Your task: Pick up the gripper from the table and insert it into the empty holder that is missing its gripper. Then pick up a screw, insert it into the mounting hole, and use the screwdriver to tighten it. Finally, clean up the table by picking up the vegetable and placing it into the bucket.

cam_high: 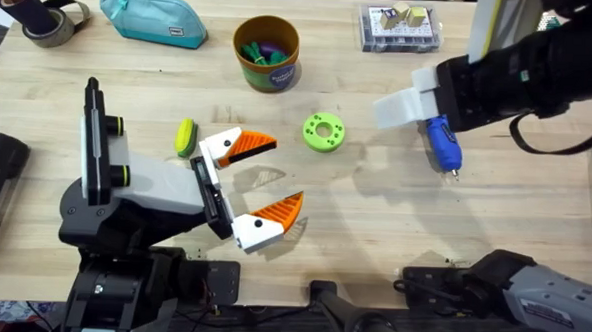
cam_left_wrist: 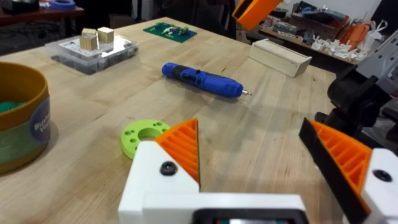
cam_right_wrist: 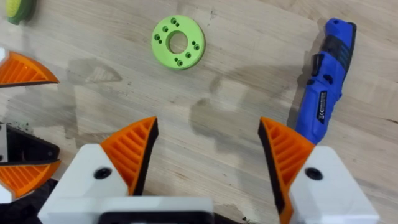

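Two end effectors hang over the wooden surface (cam_high: 374, 214), both with fingers spread wide and gripping nothing. The left end effector (cam_high: 263, 181) sits low near the middle, its orange pads apart, with a small yellow-green vegetable (cam_high: 185, 136) lying just beside it on the far-left side. The right end effector (cam_right_wrist: 208, 155) hovers above the right part of the surface, its open fingers over bare wood between the green ring (cam_high: 324, 131) and the blue screwdriver (cam_high: 441, 142). That ring, a flat disc with a centre hole and small holes around it, lies between the two arms. The screwdriver lies flat to its right, tip pointing toward the near edge. An orange bucket (cam_high: 266, 53) holding green and purple items stands at the far side, behind the ring. A clear parts box (cam_high: 400, 28) rests far right, a teal pouch (cam_high: 152, 17) far left.
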